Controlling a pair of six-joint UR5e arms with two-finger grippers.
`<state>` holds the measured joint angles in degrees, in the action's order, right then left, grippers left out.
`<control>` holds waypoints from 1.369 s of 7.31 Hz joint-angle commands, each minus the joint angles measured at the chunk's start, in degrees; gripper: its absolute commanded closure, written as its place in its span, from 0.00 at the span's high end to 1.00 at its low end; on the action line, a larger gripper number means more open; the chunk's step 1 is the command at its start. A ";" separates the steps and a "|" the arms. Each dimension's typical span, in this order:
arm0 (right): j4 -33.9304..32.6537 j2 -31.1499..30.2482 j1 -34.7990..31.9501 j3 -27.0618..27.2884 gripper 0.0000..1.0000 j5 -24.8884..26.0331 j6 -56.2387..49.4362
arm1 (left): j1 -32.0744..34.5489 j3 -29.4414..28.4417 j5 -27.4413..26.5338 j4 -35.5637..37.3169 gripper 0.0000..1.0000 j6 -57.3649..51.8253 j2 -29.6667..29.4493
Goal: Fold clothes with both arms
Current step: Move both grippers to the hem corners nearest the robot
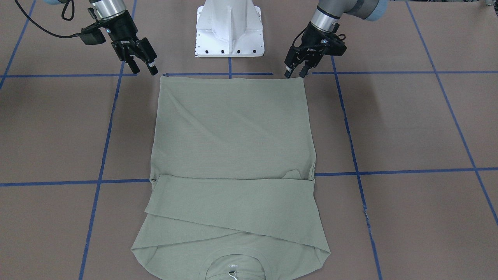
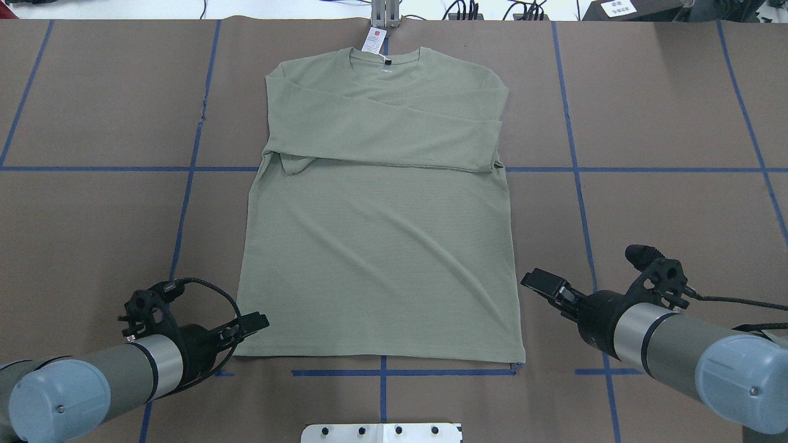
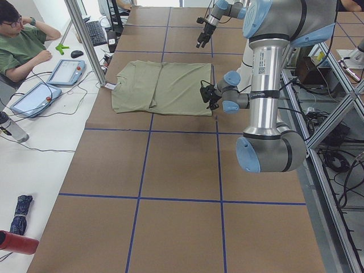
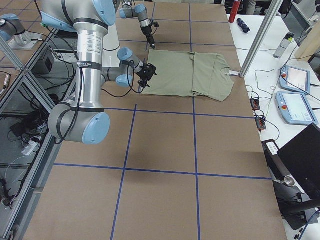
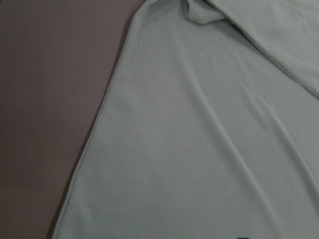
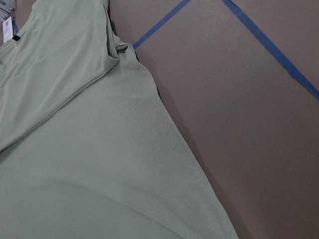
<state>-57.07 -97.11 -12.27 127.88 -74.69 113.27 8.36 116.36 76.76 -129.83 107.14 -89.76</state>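
The shirt point(image 2: 378, 246) is lying flat on the table point(image 2: 646, 123). Its long axis is running straight away from the robot, with the collar pointing to the far edge, the hem nearest the base, and the sleeves crossed over the chest. The left hand point(image 1: 295, 71) and right hand point(image 1: 144, 69) are being held spread and empty, just beside the hem corners.

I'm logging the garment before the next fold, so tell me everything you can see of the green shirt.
The shirt is a sage-green knit lying flat, front up, on the table, hem toward the robot. Both long sleeves are folded across the chest, overlapping. The round collar lies at the far end with a white hang tag. Soft creases cross the body. The left end effector and right end effector hover open at the hem corners, not gripping.
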 commanded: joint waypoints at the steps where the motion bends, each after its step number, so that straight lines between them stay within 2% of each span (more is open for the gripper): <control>1: 0.03 0.08 0.05 -0.08 0.98 0.16 -0.07 | -0.19 -0.96 -0.12 -0.33 0.77 -1.74 1.07; 4: 0.03 -0.01 0.14 -0.08 0.98 0.16 -0.07 | -0.62 -1.22 -0.12 -1.39 0.77 -2.19 2.31; 9: 0.03 -0.01 0.31 -0.26 0.98 0.60 -0.07 | -1.33 -4.12 -0.20 -1.47 0.77 -2.02 0.12; 10: 0.03 -0.01 0.40 -0.26 0.98 0.60 -0.07 | -1.33 -4.21 -0.20 -1.47 0.73 -2.02 -0.41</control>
<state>-57.04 -97.12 -11.96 127.63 -74.14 113.20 7.08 112.45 76.55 -131.31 105.12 -89.43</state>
